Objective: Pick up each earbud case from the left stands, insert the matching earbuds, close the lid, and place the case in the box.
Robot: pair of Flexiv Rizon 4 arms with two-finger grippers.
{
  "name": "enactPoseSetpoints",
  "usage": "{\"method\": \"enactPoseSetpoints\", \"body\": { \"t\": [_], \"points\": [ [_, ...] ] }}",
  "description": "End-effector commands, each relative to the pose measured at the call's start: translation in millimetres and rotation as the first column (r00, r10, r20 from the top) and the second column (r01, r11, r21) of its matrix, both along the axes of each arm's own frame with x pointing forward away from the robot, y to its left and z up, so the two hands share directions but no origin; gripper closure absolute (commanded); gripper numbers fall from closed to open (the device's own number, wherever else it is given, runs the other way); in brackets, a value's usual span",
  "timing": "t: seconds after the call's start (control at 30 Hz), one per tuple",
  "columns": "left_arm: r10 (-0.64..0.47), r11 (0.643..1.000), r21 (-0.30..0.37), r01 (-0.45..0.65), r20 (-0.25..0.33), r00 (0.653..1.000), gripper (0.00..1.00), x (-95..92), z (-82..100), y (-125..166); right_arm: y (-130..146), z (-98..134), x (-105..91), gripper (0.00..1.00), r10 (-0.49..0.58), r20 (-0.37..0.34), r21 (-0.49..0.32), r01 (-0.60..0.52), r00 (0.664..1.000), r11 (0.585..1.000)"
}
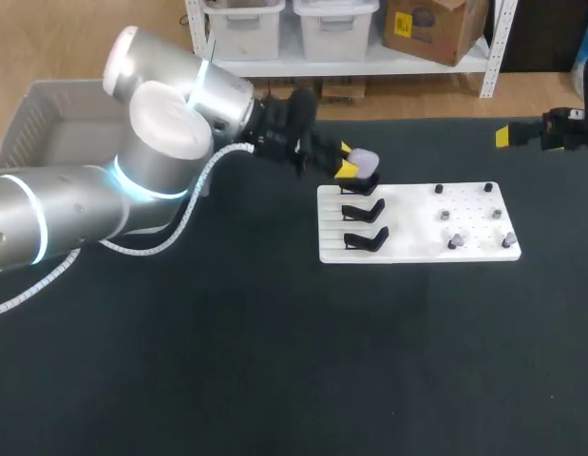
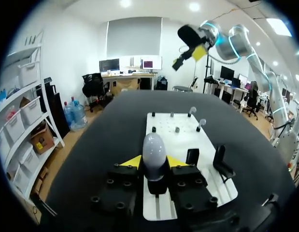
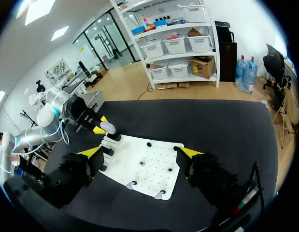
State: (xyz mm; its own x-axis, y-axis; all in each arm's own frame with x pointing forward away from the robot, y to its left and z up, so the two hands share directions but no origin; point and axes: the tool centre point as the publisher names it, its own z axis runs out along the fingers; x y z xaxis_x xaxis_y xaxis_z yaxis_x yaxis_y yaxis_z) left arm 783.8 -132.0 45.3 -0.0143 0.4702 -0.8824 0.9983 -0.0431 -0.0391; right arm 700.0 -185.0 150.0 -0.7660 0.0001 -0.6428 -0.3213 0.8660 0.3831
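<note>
Between the left gripper's yellow tips sits the case, a pale rounded shell held upright just above a black stand. The jaws are narrowed to the case's width. Both tips seem to touch it, one on each side, though the contact lines are hard to make out from the wrist. The case is just lifted off its stand.

The left arm comes in from the left side, bent at the elbow. Its wrist is stretched out low and nearly level toward the far left corner of the white board. Just beside the jaws, on the left edge of the board, stand two more black stands. Ahead of the jaws, on the board's other half, small pegs and pieces stand upright.

The right gripper hangs with its jaws spread wide, holding and touching nothing. The board lies well below and ahead of it. Its arm barely enters the head view at the far right edge, well apart from the board and from the left gripper.

Behind the left arm, away from its jaws, a grey box sits at the table's edge.
</note>
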Motion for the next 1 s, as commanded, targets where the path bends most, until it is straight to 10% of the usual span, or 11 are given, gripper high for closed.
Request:
{"method": "enactPoseSetpoints", "body": {
  "t": [0.03,0.53,1.0],
  "points": [
    [0.007,0.996,-0.091,-0.005,0.022,1.000,1.00,-16.8,18.4,12,0,0,0.0,0.00,0.000,0.000,0.000,0.000,1.000,1.000],
    [-0.027,0.939,-0.337,0.064,0.115,0.993,1.00,-45.3,85.1,12,0,0,0.0,0.00,0.000,0.000,0.000,0.000,1.000,1.000],
    [-0.042,0.919,-0.389,0.066,0.068,0.997,1.00,-66.5,92.7,11,0,0,0.0,0.00,0.000,0.000,0.000,0.000,1.000,1.000]
  ]
}}
